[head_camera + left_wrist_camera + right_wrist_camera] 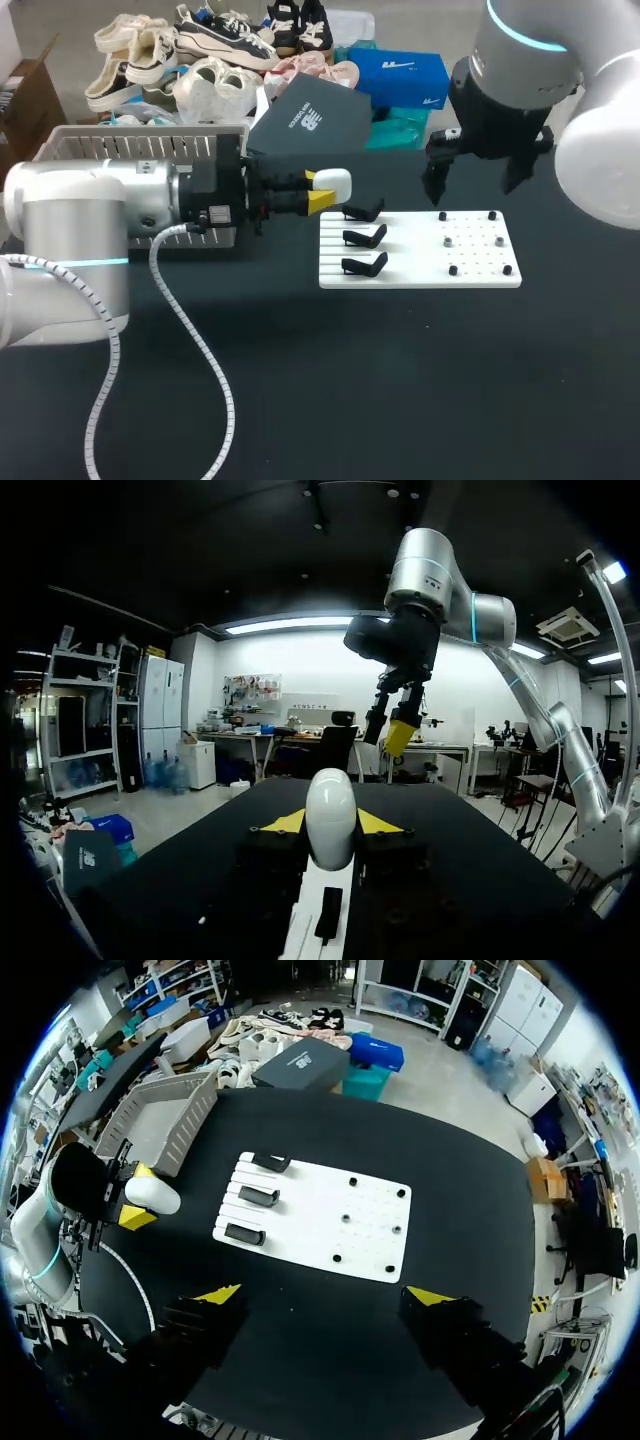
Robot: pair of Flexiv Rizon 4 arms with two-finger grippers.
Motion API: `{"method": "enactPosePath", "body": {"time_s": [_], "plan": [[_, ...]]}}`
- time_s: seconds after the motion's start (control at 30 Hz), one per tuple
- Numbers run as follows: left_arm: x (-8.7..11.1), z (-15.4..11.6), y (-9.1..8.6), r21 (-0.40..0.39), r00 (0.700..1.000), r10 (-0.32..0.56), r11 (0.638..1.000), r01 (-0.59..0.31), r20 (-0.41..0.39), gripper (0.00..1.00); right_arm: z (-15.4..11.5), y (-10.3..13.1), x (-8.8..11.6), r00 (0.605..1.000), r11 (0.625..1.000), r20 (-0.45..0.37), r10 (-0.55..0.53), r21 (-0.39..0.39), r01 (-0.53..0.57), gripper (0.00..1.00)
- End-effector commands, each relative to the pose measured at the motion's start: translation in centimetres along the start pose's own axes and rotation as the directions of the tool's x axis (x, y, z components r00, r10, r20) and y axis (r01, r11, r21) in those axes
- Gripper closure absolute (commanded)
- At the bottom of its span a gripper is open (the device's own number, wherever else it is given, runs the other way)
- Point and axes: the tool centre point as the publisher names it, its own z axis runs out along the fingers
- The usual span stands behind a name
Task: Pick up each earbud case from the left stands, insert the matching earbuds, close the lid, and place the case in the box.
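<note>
1. Left claw (322,192) clamped a white, oval earbud case (335,183) between its yellow tips, held above the black tabletop (400,380), just beside the white board (420,272) of three black stands (365,237).
2. Right claw (475,182) hung over the board's far edge, fingers spread wide apart.
3. Grey slatted plastic box (140,145) stood beyond the left arm (90,210).

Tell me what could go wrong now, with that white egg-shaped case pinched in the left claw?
1. The white case is smooth and rounded, and the left claw pinches it only with its tips, so it might slip.
2. That claw sits close to the black stands; a careless move could knock one.
3. The open right claw hangs high by the white board, whose small pieces look hard to grasp cleanly.
</note>
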Motion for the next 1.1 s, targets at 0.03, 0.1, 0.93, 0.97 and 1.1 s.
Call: {"method": "enactPosePath", "body": {"time_s": [0.03, 0.1, 0.93, 0.97, 1.1], "plan": [[-1.2, -4.3, -1.5, -0.193, 0.999, -0.011, 0.981, 0.004, -0.035, 1.00, 0.0, -0.1, 0.6, 0.994, 1.000, 0.105, 0.003, 0.002, -0.003, 0.00], [-1.2, -6.0, -1.2, -0.249, 0.998, -0.025, 0.968, 0.009, -0.058, 1.00, 0.0, -0.1, 0.6, 0.994, 1.000, 0.105, 0.003, 0.002, -0.003, 0.00], [0.5, -17.3, 6.8, -0.637, 0.946, -0.269, 0.765, 0.095, -0.182, 1.00, 0.0, -0.1, 0.6, 0.994, 1.000, 0.105, 0.003, 0.002, -0.003, 0.00], [0.6, -17.3, 7.2, -0.642, 0.942, -0.277, 0.761, 0.093, -0.191, 1.00, 0.0, -0.1, 0.6, 0.994, 1.000, 0.105, 0.003, 0.002, -0.003, 0.00], [1.7, -17.3, 10.0, -0.661, 0.919, -0.314, 0.746, 0.082, -0.239, 1.00, 0.0, -0.1, 0.6, 0.994, 1.000, 0.105, 0.003, 0.002, -0.003, 0.00]]}}
